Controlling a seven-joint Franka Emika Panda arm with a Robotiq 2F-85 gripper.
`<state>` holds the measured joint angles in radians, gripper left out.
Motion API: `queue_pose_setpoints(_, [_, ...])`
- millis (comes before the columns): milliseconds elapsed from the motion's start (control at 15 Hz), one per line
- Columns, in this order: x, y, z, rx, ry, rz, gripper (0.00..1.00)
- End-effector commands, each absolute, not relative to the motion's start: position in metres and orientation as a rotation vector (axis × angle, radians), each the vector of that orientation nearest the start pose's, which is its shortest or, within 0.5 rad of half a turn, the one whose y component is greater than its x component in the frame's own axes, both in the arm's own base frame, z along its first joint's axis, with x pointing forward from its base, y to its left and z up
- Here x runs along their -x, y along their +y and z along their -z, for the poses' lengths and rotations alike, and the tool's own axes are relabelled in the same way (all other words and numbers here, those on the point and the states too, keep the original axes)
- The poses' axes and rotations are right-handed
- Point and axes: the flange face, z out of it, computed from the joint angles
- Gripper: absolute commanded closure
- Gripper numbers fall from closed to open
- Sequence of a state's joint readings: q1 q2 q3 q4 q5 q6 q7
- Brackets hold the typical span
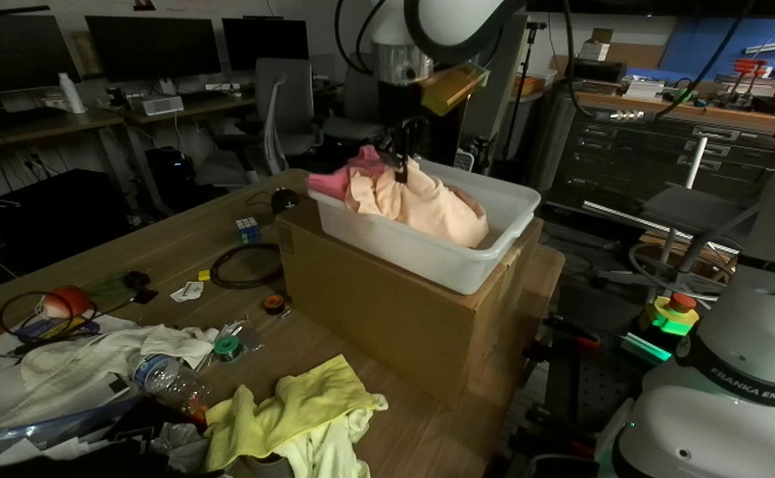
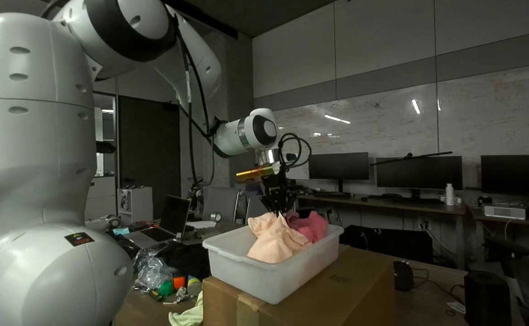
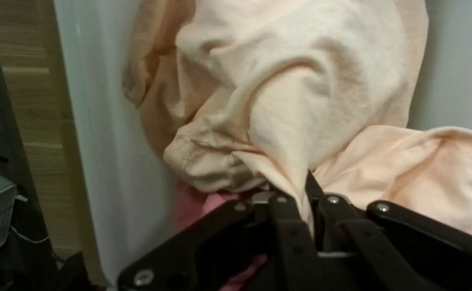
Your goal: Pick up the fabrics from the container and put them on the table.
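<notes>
A Rubik's cube [image 1: 248, 230] is sitting near a coiled black cable [image 1: 228, 285], while a white bottle [image 1: 71, 94] is standing on a desk [image 1: 39, 130] near computer monitors [image 1: 153, 53].

From different sides, both exterior views share the container [image 1: 394, 248]; the wrist view, nearest, looks down inside.

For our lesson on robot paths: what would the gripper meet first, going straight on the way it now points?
Pointing down, the gripper would likely first meet more folds of the peach cloth pinched in it. Exact depth is unclear; what lies beneath those folds is hidden.
</notes>
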<state>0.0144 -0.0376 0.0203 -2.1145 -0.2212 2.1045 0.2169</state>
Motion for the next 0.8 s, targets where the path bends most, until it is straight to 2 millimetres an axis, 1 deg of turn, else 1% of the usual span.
queue_pose_setpoints(0, [-0.511, 0.013, -0.516, 3.345, 0.217, 0.323, 0.96])
queue_pose_setpoints(133, [-0.496, 0.017, -0.558, 3.343, 0.252, 0.467, 0.96])
queue_pose_setpoints(200, [-0.486, 0.021, -0.583, 3.333, 0.274, 0.553, 0.96])
queue_pose_setpoints(333, [-0.471, 0.029, -0.619, 3.315, 0.286, 0.668, 0.96])
queue_pose_setpoints(467, [-0.455, 0.041, -0.65, 3.295, 0.292, 0.791, 0.96])
queue_pose_setpoints(600, [-0.442, 0.052, -0.675, 3.266, 0.296, 0.887, 0.96])
queue_pose_setpoints(733, [-0.435, 0.063, -0.689, 3.257, 0.297, 0.951, 0.96])
